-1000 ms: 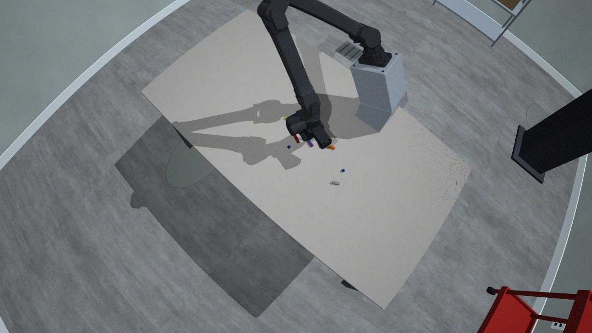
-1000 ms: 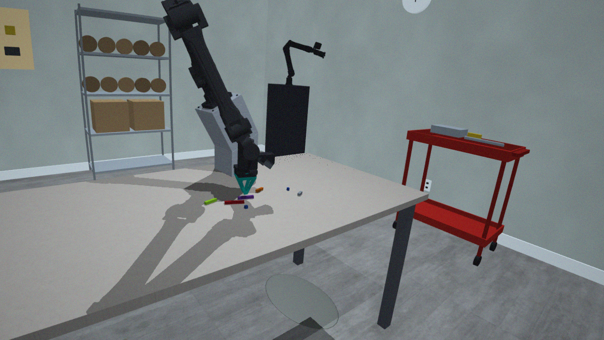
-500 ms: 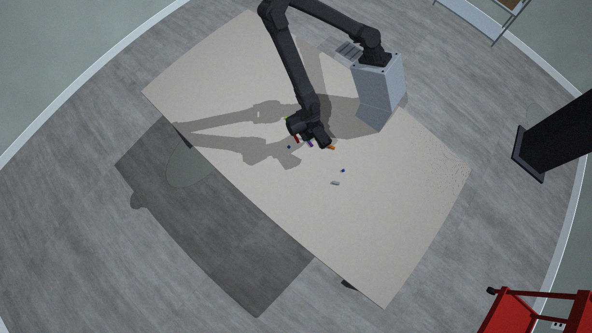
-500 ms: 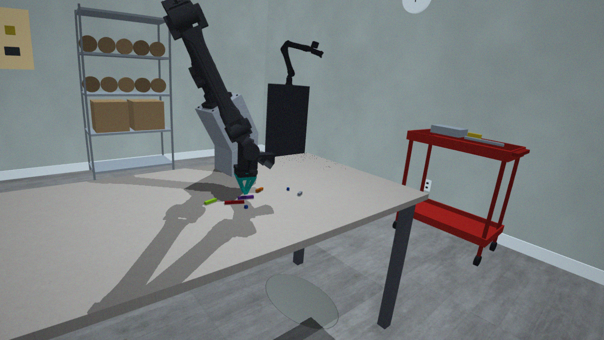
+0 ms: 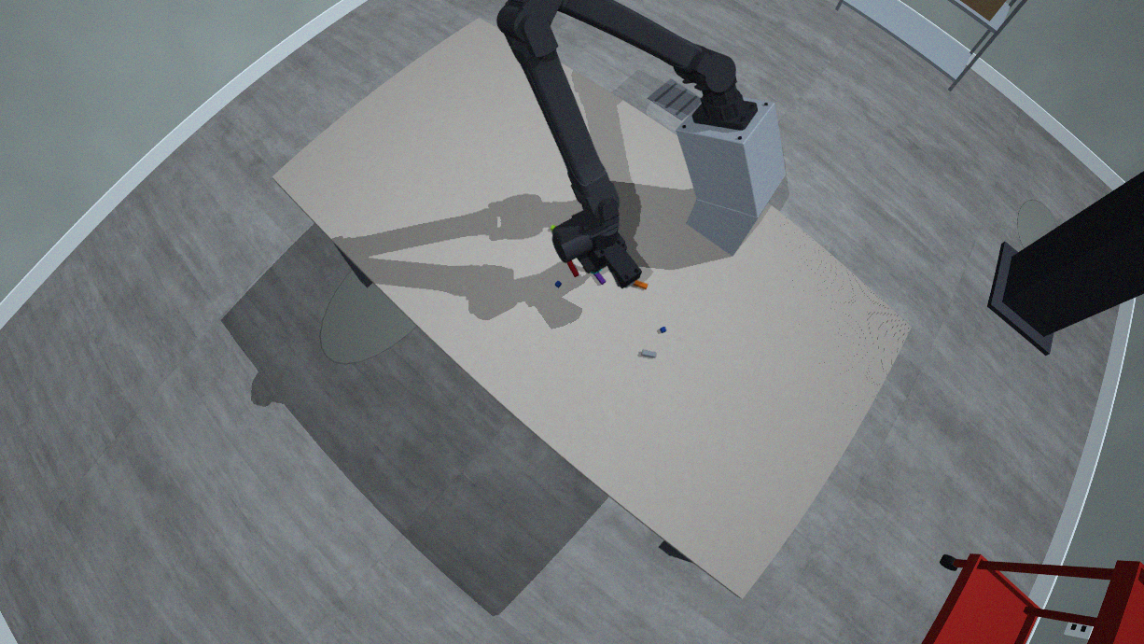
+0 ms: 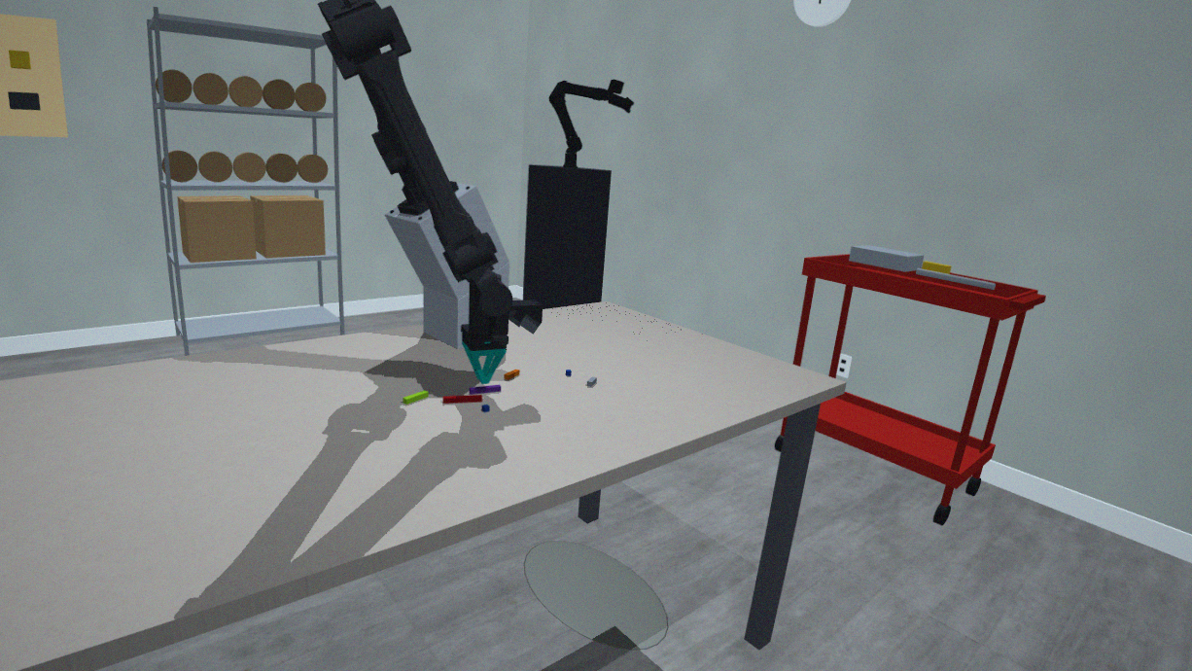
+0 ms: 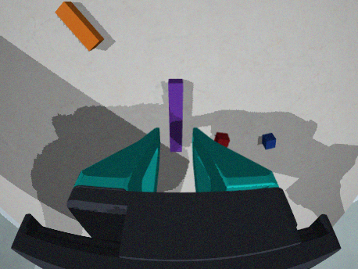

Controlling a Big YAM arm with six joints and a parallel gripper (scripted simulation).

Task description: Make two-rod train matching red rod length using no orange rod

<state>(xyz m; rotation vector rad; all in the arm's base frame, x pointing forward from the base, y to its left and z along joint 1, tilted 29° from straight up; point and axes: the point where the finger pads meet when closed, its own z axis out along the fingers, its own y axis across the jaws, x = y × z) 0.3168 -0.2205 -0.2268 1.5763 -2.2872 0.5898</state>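
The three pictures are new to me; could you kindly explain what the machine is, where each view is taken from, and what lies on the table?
The machine is a single dark robot arm standing on a grey pedestal at the table's edge. It ends in a gripper with two teal fingers.

One picture looks down from above, one looks across the room from the side, and one comes from a camera on the wrist, looking past the fingers.

Small coloured rods lie on the table: a purple rod, an orange rod, a red rod, a lime rod, a grey rod and two blue cubes.

The gripper holds nothing. Its fingers stand slightly apart, low over the near end of the purple rod.
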